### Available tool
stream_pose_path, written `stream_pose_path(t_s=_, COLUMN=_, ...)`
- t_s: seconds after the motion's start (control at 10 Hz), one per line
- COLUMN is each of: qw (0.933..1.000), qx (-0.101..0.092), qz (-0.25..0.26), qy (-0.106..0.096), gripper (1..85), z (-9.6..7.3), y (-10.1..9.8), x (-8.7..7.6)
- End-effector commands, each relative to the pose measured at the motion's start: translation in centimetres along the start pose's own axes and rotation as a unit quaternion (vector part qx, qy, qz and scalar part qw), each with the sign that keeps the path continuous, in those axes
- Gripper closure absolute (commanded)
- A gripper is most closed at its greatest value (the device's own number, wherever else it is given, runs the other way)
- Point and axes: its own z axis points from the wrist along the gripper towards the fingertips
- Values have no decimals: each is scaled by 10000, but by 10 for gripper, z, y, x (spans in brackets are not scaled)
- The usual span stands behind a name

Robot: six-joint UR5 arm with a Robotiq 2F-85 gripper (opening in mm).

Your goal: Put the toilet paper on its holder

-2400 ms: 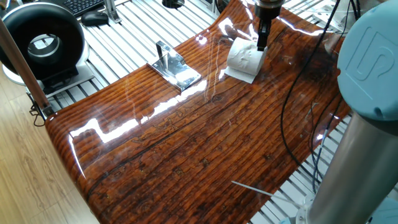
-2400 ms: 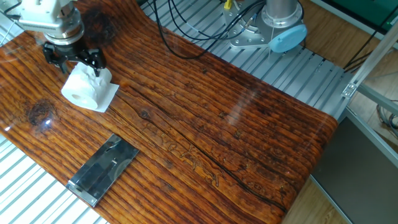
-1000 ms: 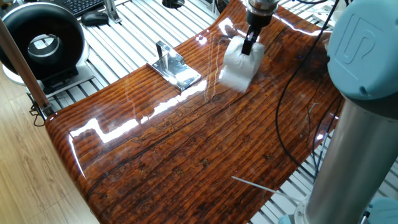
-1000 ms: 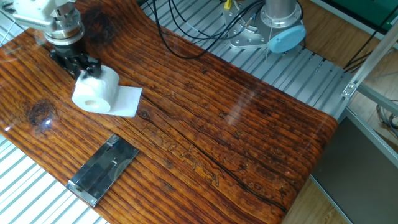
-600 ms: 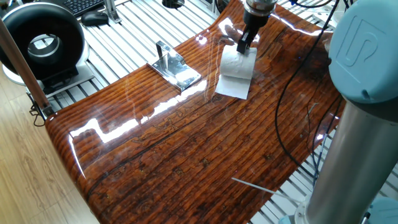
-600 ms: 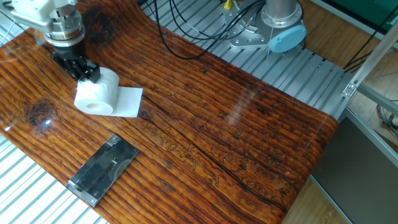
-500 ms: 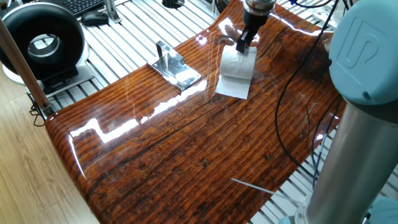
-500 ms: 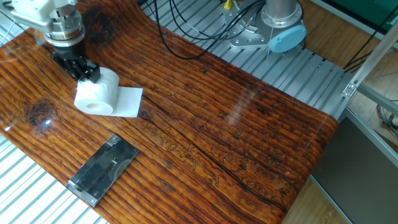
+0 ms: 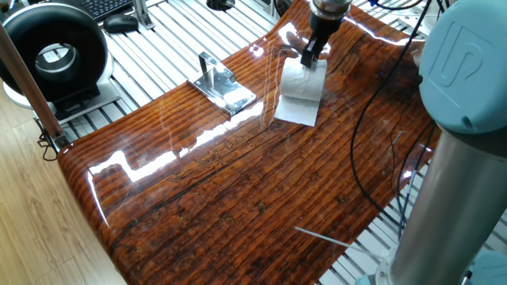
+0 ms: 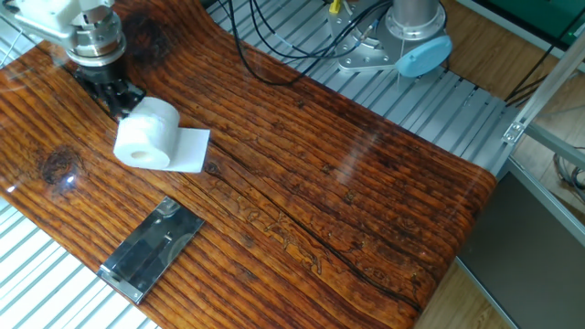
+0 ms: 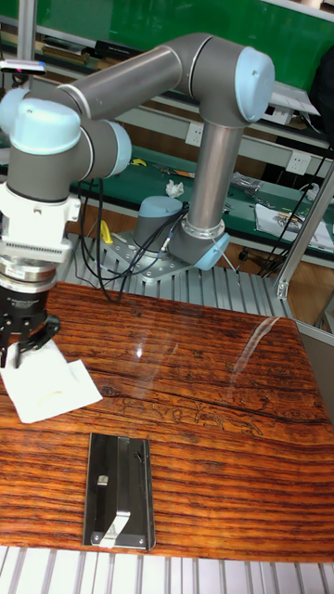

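Note:
The toilet paper (image 9: 303, 79) is a white roll whose loose sheet (image 9: 296, 111) trails down onto the wooden table. My gripper (image 9: 312, 57) comes down from above and is shut on the roll's far rim. In the other fixed view the roll (image 10: 146, 135) shows its hollow core, with the gripper (image 10: 121, 99) at its upper left. The tall fixed view shows the gripper (image 11: 22, 340) above the paper (image 11: 44, 390). The holder (image 9: 224, 85) is a shiny chrome plate with a short bent bar, standing apart from the roll (image 10: 154, 247) (image 11: 119, 490).
A large black ring-shaped device (image 9: 54, 54), a keyboard (image 9: 107, 8) and a mouse (image 9: 120, 24) sit beyond the table's left edge. Black cables (image 10: 274, 50) run to the arm's base (image 10: 407, 37). A thin white tie sticks out from the arm near its base.
The gripper, open around the roll at first, has shut on it, tipped it and shifted it slightly toward the holder, so the sheet unrolled. Over the last half second almost nothing moved.

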Motion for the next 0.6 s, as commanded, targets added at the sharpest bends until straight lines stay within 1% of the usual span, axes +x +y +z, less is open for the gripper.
stream_pose_path(t_s=0.0, qw=9982, qx=-220, qz=-434, qy=355, gripper=197, z=-10, y=12, x=17)
stream_pose_path(t_s=0.1, qw=9972, qx=-354, qz=-526, qy=394, gripper=97, z=-12, y=19, x=18)
stream_pose_path(t_s=0.2, qw=9971, qx=-406, qz=-534, qy=358, gripper=87, z=-15, y=23, x=15)
stream_pose_path(t_s=0.3, qw=9973, qx=-319, qz=-549, qy=366, gripper=90, z=-17, y=20, x=14)
stream_pose_path(t_s=0.5, qw=9976, qx=-263, qz=-495, qy=396, gripper=100, z=-24, y=23, x=11)
